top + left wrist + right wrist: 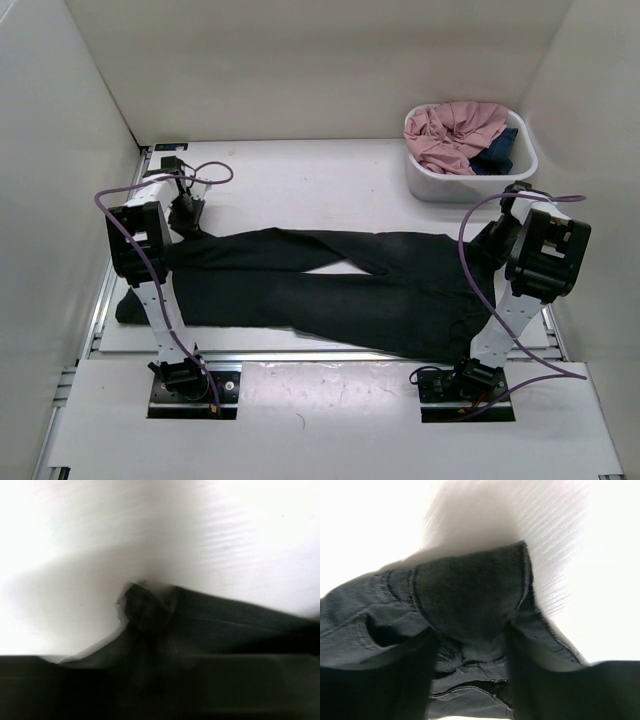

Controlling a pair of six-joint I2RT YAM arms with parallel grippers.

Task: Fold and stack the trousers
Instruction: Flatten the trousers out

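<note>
The first fold seems to be starting: left gripper (188, 220) pinching the trousers (330, 290) at nine o'clock, right gripper (488, 243) closing on their waistband (470, 595) at three; lifting together likely comes next.

White table (300, 170), 1 pair of black trousers (330, 285) lying lengthwise across it, 2 legs toward left, waist at right, 1 white tub (440, 187) at far right corner, holding pink garment (455, 130) and dark blue garment (500, 152).
</note>
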